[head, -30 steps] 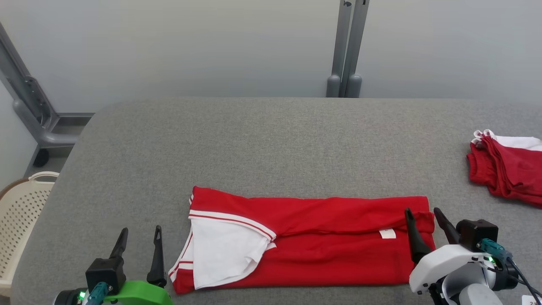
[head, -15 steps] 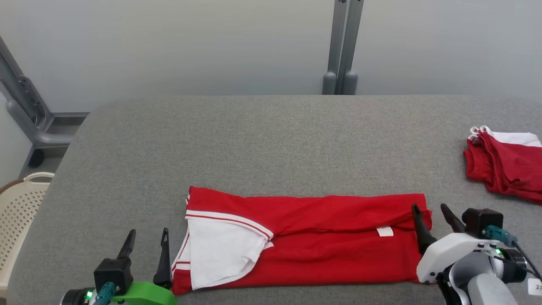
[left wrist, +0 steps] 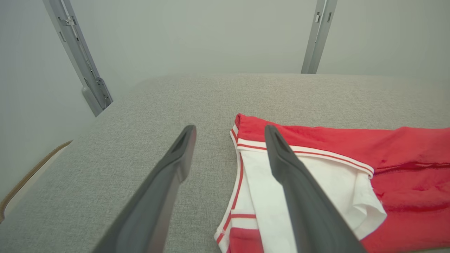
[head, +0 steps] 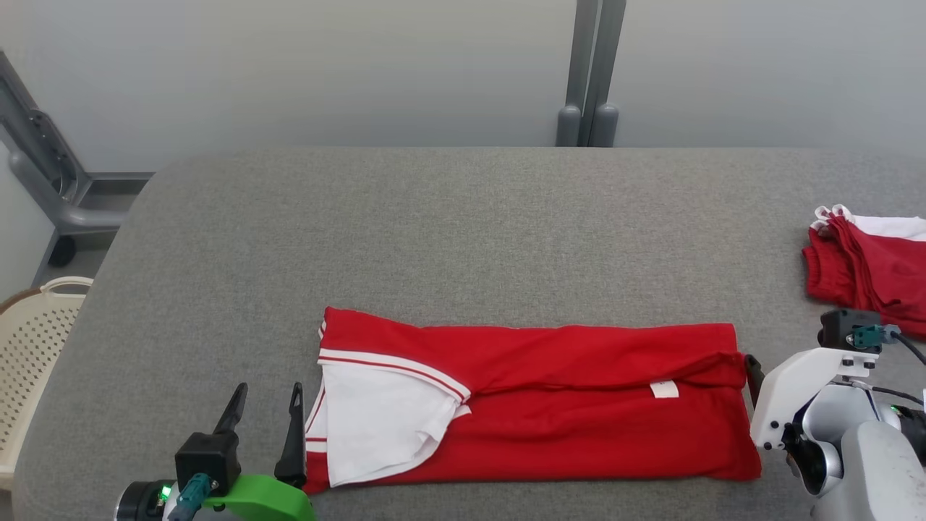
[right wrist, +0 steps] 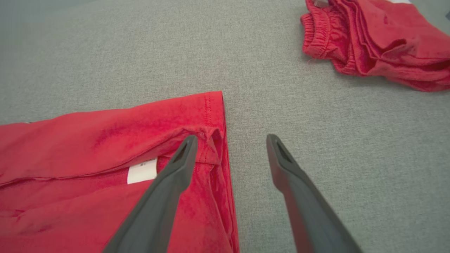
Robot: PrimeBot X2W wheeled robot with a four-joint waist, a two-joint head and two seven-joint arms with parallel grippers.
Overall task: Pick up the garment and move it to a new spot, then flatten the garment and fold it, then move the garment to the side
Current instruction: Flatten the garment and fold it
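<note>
A red garment (head: 564, 405) with a white, red-striped panel (head: 376, 420) at its left end lies folded into a long strip near the table's front edge. My left gripper (head: 266, 394) stands open just left of the strip's left end; in the left wrist view its right finger (left wrist: 299, 189) overlaps the white panel (left wrist: 267, 196). My right gripper (right wrist: 230, 140) is open over the strip's right end, its left finger above the red hem (right wrist: 211, 140) and its right finger above bare table. In the head view its white wrist (head: 803, 391) hides most of the fingers.
A second pile of red and white clothes (head: 868, 264) lies at the table's right edge, also in the right wrist view (right wrist: 379, 45). A cream perforated basket (head: 29, 362) stands off the table's left side. Grey metal posts (head: 589, 72) rise behind the grey table (head: 463, 231).
The head camera has shifted, so the whole picture sits differently. My right gripper has dropped and turned at the garment's right end, its fingers now mostly hidden behind the wrist. The garment lies as before.
</note>
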